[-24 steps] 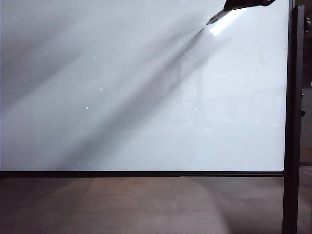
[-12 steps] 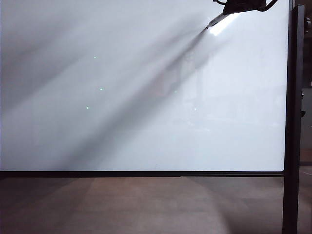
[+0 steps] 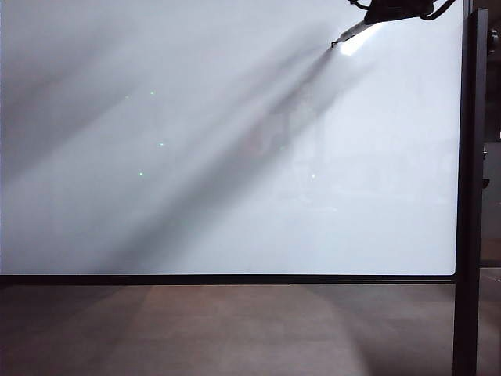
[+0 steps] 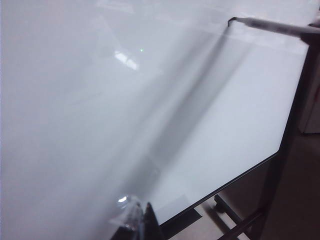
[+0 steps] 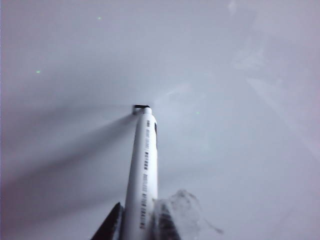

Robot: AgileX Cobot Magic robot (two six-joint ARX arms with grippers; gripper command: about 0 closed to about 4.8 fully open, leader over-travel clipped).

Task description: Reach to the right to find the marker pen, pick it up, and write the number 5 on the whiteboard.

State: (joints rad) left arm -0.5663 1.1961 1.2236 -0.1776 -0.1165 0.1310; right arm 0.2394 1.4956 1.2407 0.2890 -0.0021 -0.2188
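Note:
The whiteboard (image 3: 196, 157) fills the exterior view, glossy white in a thin black frame. At its upper right corner my right gripper (image 3: 395, 9) is shut on the marker pen (image 3: 356, 31), whose black tip rests against the board. In the right wrist view the white pen (image 5: 144, 165) stands between the fingers of the right gripper (image 5: 142, 227). Of the number 5, only a short black stroke (image 5: 141, 106) shows, at the tip. The left wrist view shows the pen (image 4: 272, 26) far off. My left gripper (image 4: 139, 220) hangs shut and holds nothing, out of the exterior view.
A dark upright post (image 3: 470, 196) runs down the board's right side. Brown floor (image 3: 235, 329) lies below the bottom frame (image 3: 235, 279). The black legs of the stand (image 4: 235, 220) show under the board's corner. Long grey shadows cross the board.
My right gripper has come down a little into the exterior view, and the pen tip sits slightly lower on the board. The left gripper has kept still.

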